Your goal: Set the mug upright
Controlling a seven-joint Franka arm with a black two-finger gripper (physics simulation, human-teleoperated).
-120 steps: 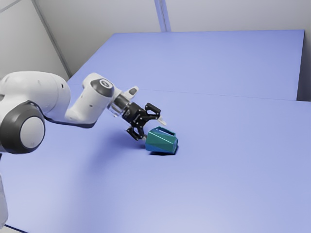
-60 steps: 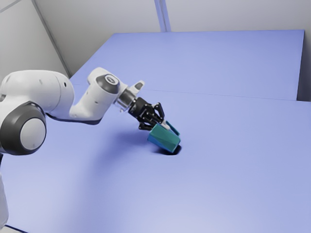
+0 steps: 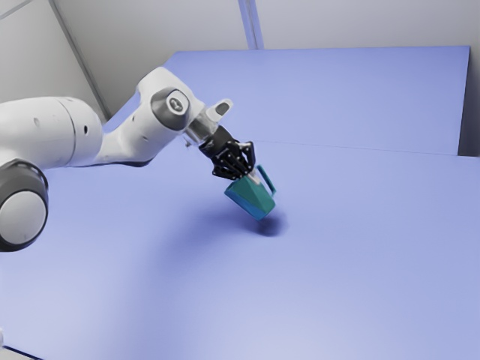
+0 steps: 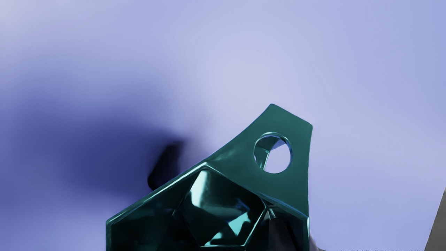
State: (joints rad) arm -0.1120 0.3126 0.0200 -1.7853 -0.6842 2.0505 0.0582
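Pinching the wall of the mug (image 3: 249, 198), one finger inside and one outside, the gripper (image 3: 253, 177) slants downward toward the exterior view's right. Below the fingers the mug hangs tilted, off the tabletop (image 3: 360, 255), whose far edge is well apart.

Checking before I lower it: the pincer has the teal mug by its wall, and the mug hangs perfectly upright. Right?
Not upright: the exterior view shows the mug clearly tilted, its mouth leaning toward that view's left. The pincer does have it by its wall.
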